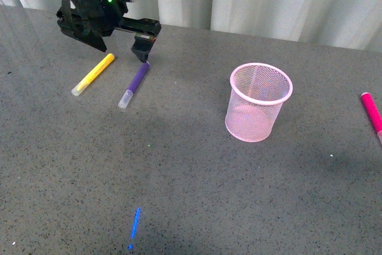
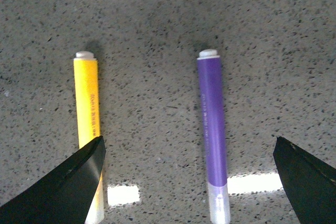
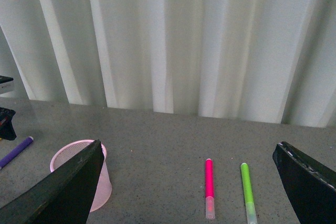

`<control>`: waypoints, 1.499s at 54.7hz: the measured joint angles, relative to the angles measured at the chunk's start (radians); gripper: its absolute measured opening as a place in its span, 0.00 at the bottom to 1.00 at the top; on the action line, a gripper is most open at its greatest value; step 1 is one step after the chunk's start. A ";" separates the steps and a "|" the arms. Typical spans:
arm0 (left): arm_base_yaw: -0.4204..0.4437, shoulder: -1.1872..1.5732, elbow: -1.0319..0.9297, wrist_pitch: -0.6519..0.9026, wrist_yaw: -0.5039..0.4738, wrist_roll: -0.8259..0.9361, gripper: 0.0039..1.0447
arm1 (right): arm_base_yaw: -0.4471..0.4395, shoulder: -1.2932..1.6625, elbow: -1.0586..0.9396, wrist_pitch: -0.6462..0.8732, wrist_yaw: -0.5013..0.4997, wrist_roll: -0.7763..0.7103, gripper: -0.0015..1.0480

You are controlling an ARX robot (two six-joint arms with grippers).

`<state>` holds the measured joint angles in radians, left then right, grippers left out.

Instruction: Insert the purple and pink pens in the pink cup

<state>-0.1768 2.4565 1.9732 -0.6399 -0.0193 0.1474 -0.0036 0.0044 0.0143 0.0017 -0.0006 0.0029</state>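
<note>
The purple pen (image 1: pixel 134 85) lies on the grey table at the back left, pale cap toward me. My left gripper (image 1: pixel 122 49) hangs open just above its far end; in the left wrist view the purple pen (image 2: pixel 212 129) lies between the spread fingers (image 2: pixel 79 177), nearer the far one. The pink cup (image 1: pixel 258 101) stands upright and empty at mid-right. The pink pen (image 1: pixel 371 111) lies at the right edge, partly cut off. In the right wrist view my open right gripper (image 3: pixel 191 182) is raised, with the pink pen (image 3: pixel 209 184) and the cup (image 3: pixel 84 179) below.
A yellow marker (image 1: pixel 94 73) lies left of the purple pen, parallel to it, and partly under one left finger in the left wrist view (image 2: pixel 88 108). A green marker (image 3: pixel 247 190) lies beside the pink pen. White curtains hang behind the table. A blue mark (image 1: pixel 135 225) is on the near tabletop.
</note>
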 joint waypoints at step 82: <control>-0.030 0.185 0.143 0.032 -0.089 0.027 0.12 | 0.000 0.000 0.000 0.000 0.000 0.000 0.93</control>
<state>-0.2066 2.6411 2.1162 -0.6075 -0.1081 0.1749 -0.0036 0.0044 0.0143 0.0017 -0.0006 0.0029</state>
